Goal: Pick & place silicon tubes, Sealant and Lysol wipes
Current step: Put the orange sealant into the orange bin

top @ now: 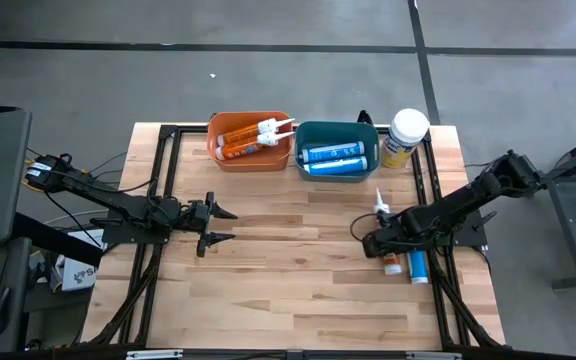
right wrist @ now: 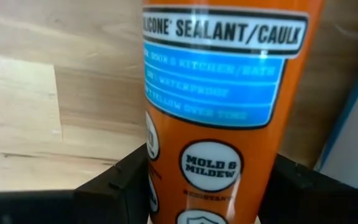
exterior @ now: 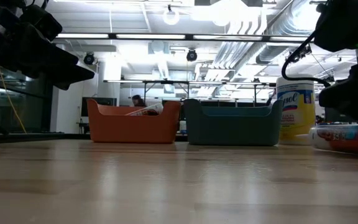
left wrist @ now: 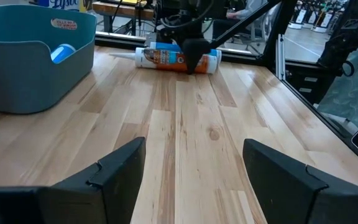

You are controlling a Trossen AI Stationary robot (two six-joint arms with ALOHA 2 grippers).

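Note:
An orange sealant tube [top: 388,240] lies flat on the table at the right, its white nozzle [top: 379,203] pointing to the far edge. A blue silicone tube [top: 418,265] lies beside it. My right gripper [top: 374,243] stands over the orange tube [right wrist: 216,124], shut on it. The Lysol wipes canister [top: 405,137] stands upright at the far right, next to the teal bin [top: 299,140]. My left gripper [top: 218,226] hovers open over the table's middle left, with nothing between its fingers. My right gripper pinches the orange tube's round body [right wrist: 166,168] between its two fingers, one on each side, nearer the flat base end than the nozzle. The fingers [left wrist: 194,59] come from above, pointing down, and lie across the tube. The tube lies on the table.
The teal bin holds blue tubes [top: 336,155]. The orange bin [top: 218,150] beside it holds orange tubes with white nozzles. Black frame rails [top: 163,180] run along the table's left, right and far sides. Bare wood lies between the two grippers.

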